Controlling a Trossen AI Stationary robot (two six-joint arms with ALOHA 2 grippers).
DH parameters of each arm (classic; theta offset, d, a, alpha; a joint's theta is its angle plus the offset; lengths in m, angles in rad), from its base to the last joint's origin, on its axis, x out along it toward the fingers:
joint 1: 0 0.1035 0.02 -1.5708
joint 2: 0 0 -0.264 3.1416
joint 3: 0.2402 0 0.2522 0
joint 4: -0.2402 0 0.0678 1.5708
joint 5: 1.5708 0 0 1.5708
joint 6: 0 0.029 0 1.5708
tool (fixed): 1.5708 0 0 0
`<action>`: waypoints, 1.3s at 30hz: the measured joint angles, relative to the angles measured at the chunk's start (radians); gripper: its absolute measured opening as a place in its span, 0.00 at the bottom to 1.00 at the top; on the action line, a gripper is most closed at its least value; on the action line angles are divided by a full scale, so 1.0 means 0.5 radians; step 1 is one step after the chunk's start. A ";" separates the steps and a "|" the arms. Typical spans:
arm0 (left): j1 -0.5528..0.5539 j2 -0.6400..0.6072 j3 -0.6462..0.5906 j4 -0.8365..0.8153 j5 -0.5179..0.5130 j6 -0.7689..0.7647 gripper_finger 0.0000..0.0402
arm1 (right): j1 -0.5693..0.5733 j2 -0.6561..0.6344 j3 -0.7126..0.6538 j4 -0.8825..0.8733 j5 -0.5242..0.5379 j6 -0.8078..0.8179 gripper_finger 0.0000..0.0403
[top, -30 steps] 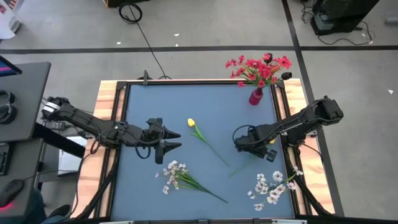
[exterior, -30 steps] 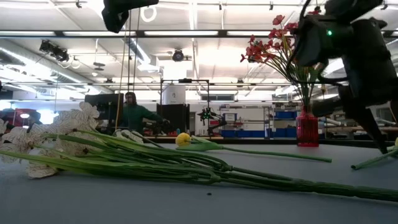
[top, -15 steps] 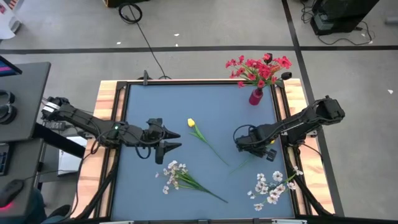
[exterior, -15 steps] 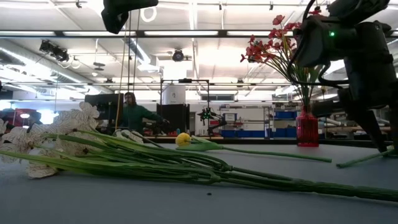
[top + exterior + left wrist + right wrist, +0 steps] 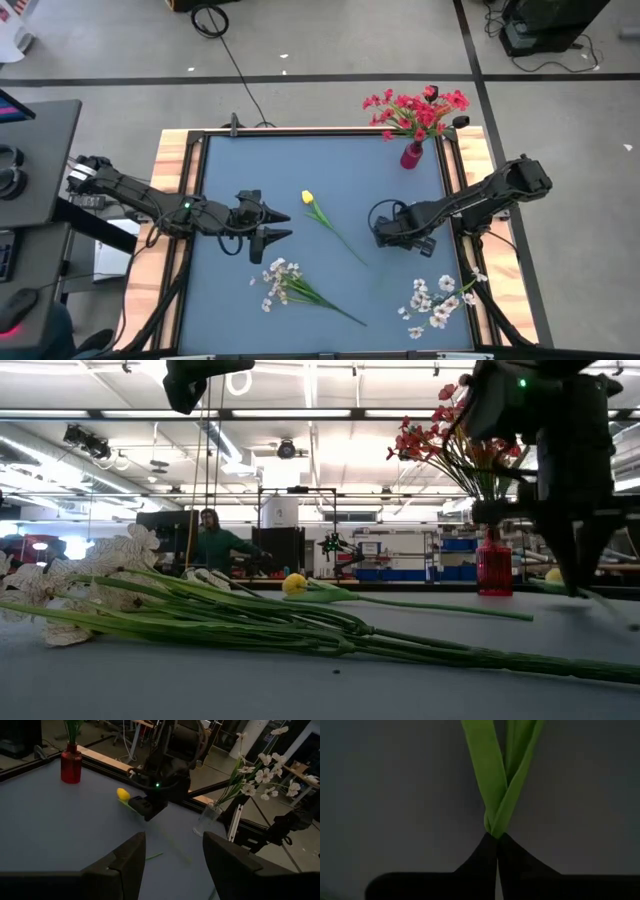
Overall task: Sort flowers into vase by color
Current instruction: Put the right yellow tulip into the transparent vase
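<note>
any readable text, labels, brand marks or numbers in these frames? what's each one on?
None can be read.
Blue table mat, red vase, clear vase: no print shows.
Both arms and the left gripper and right gripper: no legible marking, only a green light.
Shelving and equipment in the room behind, low view: any signs there are too small to read.

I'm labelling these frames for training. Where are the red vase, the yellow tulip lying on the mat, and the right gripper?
red vase (image 5: 411, 156), high view, on its body.
yellow tulip on the mat (image 5: 307, 198), high view, on its blossom.
right gripper (image 5: 497, 836), right wrist view, where the fingertips meet on a green stem.
</note>
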 joint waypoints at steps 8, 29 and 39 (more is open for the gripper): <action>0.000 0.000 0.000 0.002 -0.001 0.008 0.51 | 0.001 -0.003 0.230 0.021 0.291 -0.335 0.02; 0.013 -0.146 0.000 0.029 -0.006 0.224 0.51 | 0.037 -0.005 0.741 0.132 1.007 -1.389 0.02; 0.013 -0.145 0.000 0.030 -0.006 0.210 0.51 | 0.115 -0.005 0.840 0.623 1.326 -2.185 0.02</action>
